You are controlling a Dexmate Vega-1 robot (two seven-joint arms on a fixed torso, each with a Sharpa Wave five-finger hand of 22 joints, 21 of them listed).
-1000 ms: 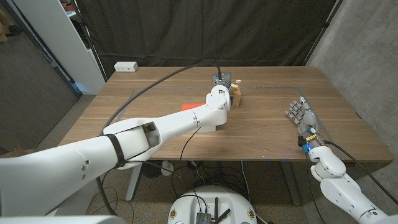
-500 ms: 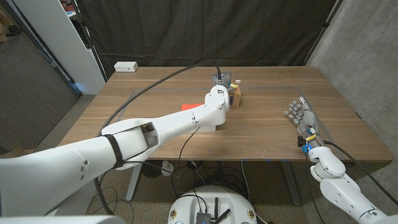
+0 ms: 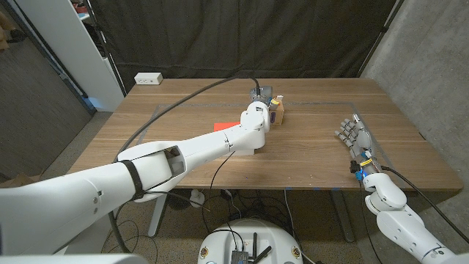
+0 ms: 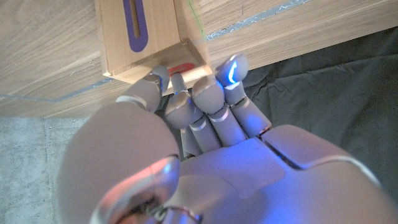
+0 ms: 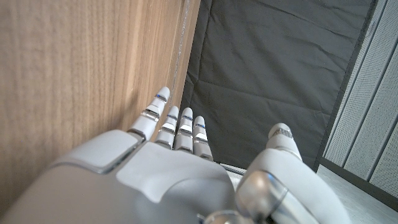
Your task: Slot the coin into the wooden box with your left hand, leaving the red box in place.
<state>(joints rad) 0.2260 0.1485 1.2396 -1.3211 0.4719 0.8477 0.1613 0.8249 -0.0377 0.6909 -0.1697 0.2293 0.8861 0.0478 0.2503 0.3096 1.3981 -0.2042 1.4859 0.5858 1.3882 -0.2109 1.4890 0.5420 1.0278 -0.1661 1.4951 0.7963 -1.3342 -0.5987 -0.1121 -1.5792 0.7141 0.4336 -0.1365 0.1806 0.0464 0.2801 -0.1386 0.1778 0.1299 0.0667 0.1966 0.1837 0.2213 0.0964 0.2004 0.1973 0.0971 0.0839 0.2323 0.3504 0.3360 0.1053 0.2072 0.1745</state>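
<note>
The left hand [image 4: 186, 143] is up at the wooden box [image 4: 146, 37], with its fingers [image 4: 211, 102] bunched close together. A small red thing peeks out between the fingertips — it is the red rim of a slot in the box. That slot sits right at the fingertips, close to the near edge of the box. Another slot [image 4: 134, 25] is a long purple slit on the box face, a little way past the fingertips.

So the step in hand, I think, is bringing the coin to the slot. Next, the hand needs to draw back from the box, away from the red slot.

The red box [image 3: 220, 126] lies on the surface [image 3: 308, 147] beside the left arm, behind the hand — it should not be bumped.

The right hand [image 3: 356, 139] waits well apart, fingers straight and holding nothing.
</note>
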